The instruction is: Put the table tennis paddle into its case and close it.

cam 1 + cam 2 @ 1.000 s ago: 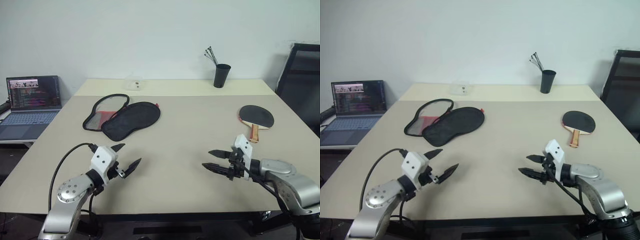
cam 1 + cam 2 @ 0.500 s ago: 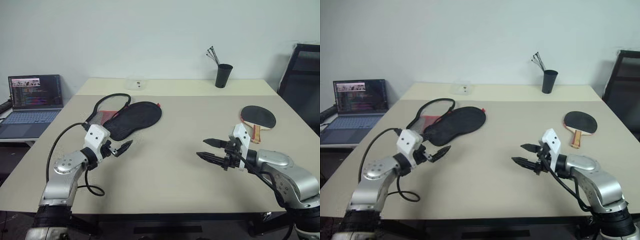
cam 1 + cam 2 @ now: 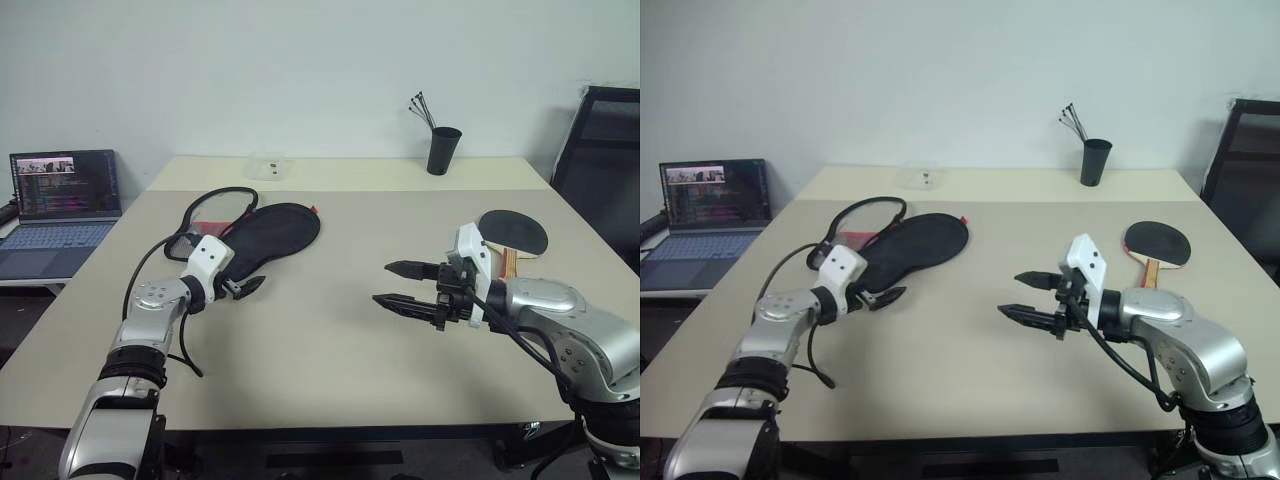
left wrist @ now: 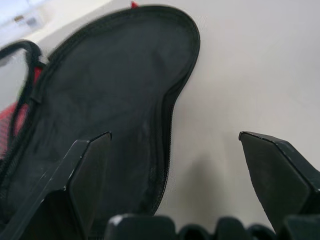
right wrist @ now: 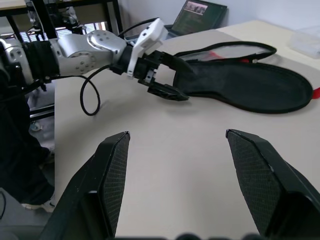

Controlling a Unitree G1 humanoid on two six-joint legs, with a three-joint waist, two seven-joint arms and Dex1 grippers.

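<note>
Claw on my left arm (image 3: 240, 287) hangs spread wide at the near end of the case (image 3: 262, 236), holding nothing; in the left wrist view one black finger (image 4: 82, 175) shows over the case's black fabric and the other over bare tabletop (image 3: 350, 250) just beside the zipper rim. My right claw (image 3: 405, 285) is also parted, empty, and held level above the middle of the tabletop, pointing across toward the left one

Going from big to small: the tabletop is a wide beige surface. At its far right stands a black chair (image 3: 600, 150). Off the left edge, on a lower surface, sits an open laptop (image 3: 55, 205) with a lit screen. The case lies flat on the left half of the tabletop, unzipped, with its black half spread open toward the middle and a looped rim with a red panel (image 3: 210, 232) lying beside it on the left. The table tennis paddle (image 3: 514, 233) lies on the right side, well apart from the case, black face up, partly behind my right wrist. A black cup (image 3: 441, 150) holding thin dark sticks stands at the far edge, and a small clear box (image 3: 268, 166) lies near the far left edge
</note>
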